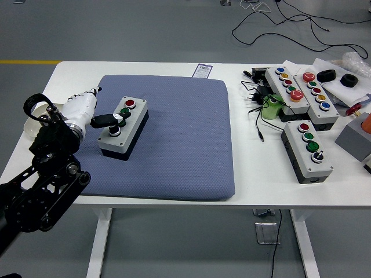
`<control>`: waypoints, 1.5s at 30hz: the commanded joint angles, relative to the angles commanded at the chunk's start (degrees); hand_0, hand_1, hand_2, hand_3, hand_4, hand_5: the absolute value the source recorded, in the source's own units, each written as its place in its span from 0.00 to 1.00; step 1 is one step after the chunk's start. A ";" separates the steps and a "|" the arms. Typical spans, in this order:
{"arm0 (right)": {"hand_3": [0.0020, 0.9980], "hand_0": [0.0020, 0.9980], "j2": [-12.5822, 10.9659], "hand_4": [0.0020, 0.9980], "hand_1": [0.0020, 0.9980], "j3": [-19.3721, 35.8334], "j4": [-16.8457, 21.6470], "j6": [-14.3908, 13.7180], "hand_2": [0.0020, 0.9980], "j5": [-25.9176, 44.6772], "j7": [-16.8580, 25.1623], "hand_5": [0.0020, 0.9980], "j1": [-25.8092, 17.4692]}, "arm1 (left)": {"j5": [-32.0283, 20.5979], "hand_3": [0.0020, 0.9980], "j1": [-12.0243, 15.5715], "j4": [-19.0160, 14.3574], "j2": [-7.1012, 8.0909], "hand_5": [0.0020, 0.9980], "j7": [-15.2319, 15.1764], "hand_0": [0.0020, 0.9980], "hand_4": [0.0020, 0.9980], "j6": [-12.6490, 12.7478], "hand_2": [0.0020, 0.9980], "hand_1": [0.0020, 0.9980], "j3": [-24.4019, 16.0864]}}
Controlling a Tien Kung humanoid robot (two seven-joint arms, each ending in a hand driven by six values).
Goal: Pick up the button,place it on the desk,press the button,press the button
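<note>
The button box (123, 127) sits on the blue mat (174, 139), in its left part, with its long axis running from near-left to far-right. Four controls line its top: a red button (130, 103) at the far end, two green ones (124, 112) in the middle, and a knob or silver button at the near end, partly hidden. So the box already appears to be set down on the table (243, 179), and the pressing step looks to be in hand.

The left hand (87, 113) comes in from the left and lies just beside the box on its left side. One dark finger (107, 120) reaches right across the box top, its tip on or just above the green buttons; contact cannot be told for sure. The hand grips nothing, and its other fingers look loosely bent. The right hand is out of view, so the left is the only one placed to press.

Other button boxes (307, 150) lie well apart at the right.
</note>
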 joint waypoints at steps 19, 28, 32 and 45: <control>0.62 0.67 -0.22 0.31 0.66 -0.85 0.00 -0.01 0.68 0.68 -0.07 0.17 0.19 | -1.36 1.00 -4.12 8.47 -6.66 0.79 0.00 0.94 1.00 -1.49 1.00 1.00 0.63; 0.62 0.67 -0.41 0.31 0.66 -0.51 0.00 0.05 0.68 0.26 -0.13 0.17 0.07 | 2.47 1.00 -5.47 13.83 -9.69 0.78 0.00 0.92 1.00 -3.38 1.00 1.00 -1.07; 0.62 0.67 -0.54 0.31 0.66 -0.49 0.00 0.06 0.68 0.25 -0.15 0.17 0.02 | 5.44 1.00 -5.64 15.31 -10.34 0.75 0.00 0.89 1.00 -3.23 1.00 1.00 -1.45; 0.62 0.67 -0.62 0.31 0.66 0.15 0.00 0.17 0.68 -0.10 -0.27 0.17 0.02 | 11.07 1.00 -5.65 16.02 -10.58 0.59 0.00 0.70 0.97 -8.87 1.00 0.90 -1.46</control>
